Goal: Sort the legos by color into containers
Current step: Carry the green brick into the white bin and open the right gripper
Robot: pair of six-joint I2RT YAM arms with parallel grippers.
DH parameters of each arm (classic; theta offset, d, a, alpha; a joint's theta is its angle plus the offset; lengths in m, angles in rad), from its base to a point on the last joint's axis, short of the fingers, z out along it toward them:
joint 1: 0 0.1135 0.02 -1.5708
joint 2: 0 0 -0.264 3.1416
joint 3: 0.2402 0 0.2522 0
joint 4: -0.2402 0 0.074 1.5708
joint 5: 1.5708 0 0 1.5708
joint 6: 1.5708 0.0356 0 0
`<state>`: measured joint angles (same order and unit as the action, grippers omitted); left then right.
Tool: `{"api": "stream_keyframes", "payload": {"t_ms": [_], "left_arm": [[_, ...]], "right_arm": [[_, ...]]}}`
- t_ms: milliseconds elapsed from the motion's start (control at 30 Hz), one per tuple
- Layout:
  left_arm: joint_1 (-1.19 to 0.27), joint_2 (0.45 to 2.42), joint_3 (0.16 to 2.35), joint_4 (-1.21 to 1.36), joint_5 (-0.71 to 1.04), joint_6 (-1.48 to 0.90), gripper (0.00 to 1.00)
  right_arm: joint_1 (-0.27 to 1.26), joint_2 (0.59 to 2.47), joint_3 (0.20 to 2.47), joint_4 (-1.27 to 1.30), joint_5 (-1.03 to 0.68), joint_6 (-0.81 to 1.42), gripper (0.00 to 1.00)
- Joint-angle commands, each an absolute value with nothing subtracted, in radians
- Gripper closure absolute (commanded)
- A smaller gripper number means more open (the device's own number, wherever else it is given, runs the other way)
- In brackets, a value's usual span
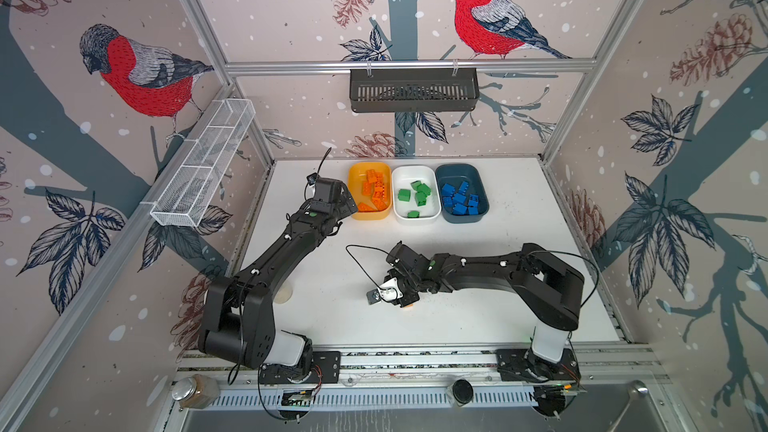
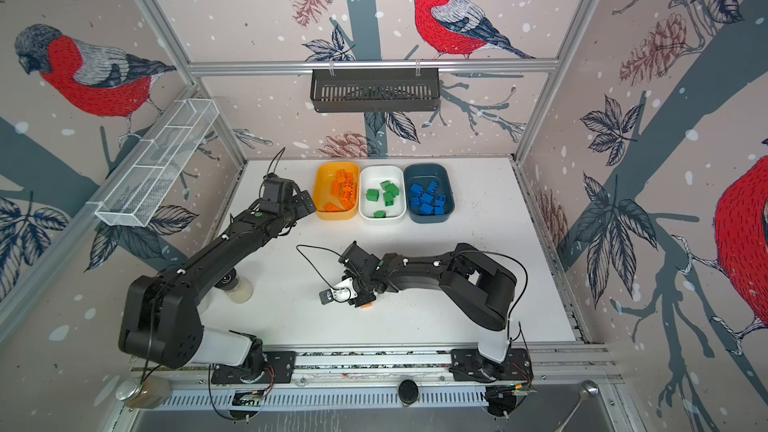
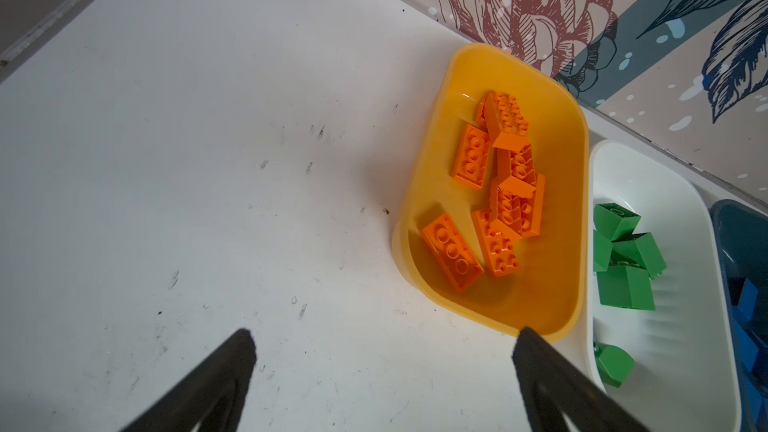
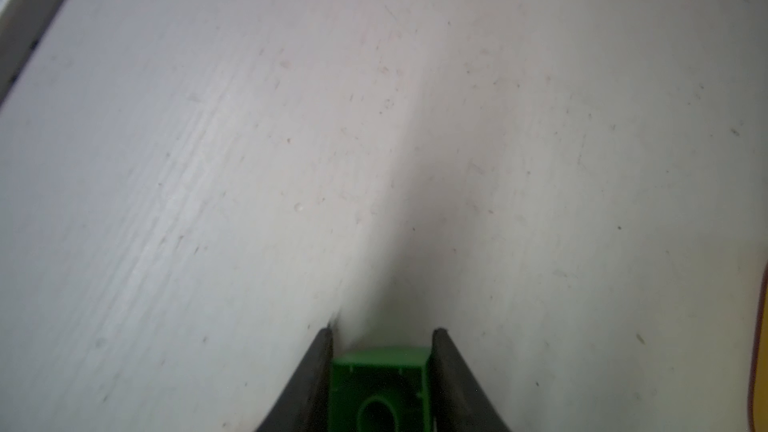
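One green brick [image 4: 380, 388] pinched low on table [image 4: 374, 118], mid-scene.
Right gripper [image 4: 383, 332] clamps its flat sides; judged light, rigid, slick plastic, so grip square on the faces. Left gripper [image 3: 385, 333] hangs spread, empty, beside yellow-orange tub [image 3: 552, 284] at far left.

Both top views look steeply down from high above the front edge of the table [image 1: 457, 326], facing the back wall. Nearly alike, they cover the whole table and both arms. The left wrist camera looks past the left claw [image 3: 384, 338], fairly near the table, onto the yellow-orange tub [image 3: 561, 201], white tub [image 3: 665, 184] and an edge of the teal tub [image 3: 739, 234], all shared with both top views. The right wrist camera sits very near the table behind the right claw [image 4: 383, 334], a green lego [image 4: 378, 388] nearest the lens.
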<state>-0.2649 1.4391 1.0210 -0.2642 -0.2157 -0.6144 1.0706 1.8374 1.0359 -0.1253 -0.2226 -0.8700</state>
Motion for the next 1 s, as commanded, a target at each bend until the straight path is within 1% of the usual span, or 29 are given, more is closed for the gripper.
{"api": "stream_keyframes", "payload": {"t_ms": [0, 133, 267, 467, 567, 733, 867, 900, 967], "left_arm": [[-0.264, 1.452, 1.026, -0.24, -0.189, -0.595, 0.03], [-0.265, 1.472, 1.029, -0.238, -0.172, -0.598, 0.03], [-0.266, 1.493, 1.039, -0.241, -0.142, -0.597, 0.03], [-0.295, 1.513, 1.044, -0.252, -0.138, -0.588, 0.03], [-0.318, 1.511, 1.038, -0.259, -0.141, -0.581, 0.03], [-0.377, 1.491, 1.012, -0.258, -0.143, -0.533, 0.03], [-0.412, 1.468, 0.963, -0.234, -0.049, -0.47, 0.03], [-0.425, 1.458, 0.951, -0.23, -0.031, -0.452, 0.03], [-0.451, 1.44, 0.937, -0.231, -0.014, -0.416, 0.03]], "right_arm": [[1.042, 1.829, 1.036, -0.13, -0.187, -0.859, 0.64], [0.98, 1.819, 1.037, -0.083, -0.157, -0.83, 0.66], [0.899, 1.77, 1.021, 0.006, -0.156, -0.776, 0.67], [0.735, 1.706, 1.026, 0.144, -0.236, -0.662, 0.67], [0.675, 1.698, 1.034, 0.205, -0.247, -0.613, 0.67], [0.58, 1.75, 1.103, 0.255, -0.253, -0.531, 0.67], [0.541, 1.83, 1.184, 0.272, -0.237, -0.473, 0.67], [0.536, 1.851, 1.202, 0.279, -0.233, -0.457, 0.65], [0.53, 1.88, 1.228, 0.297, -0.216, -0.423, 0.59]]}}
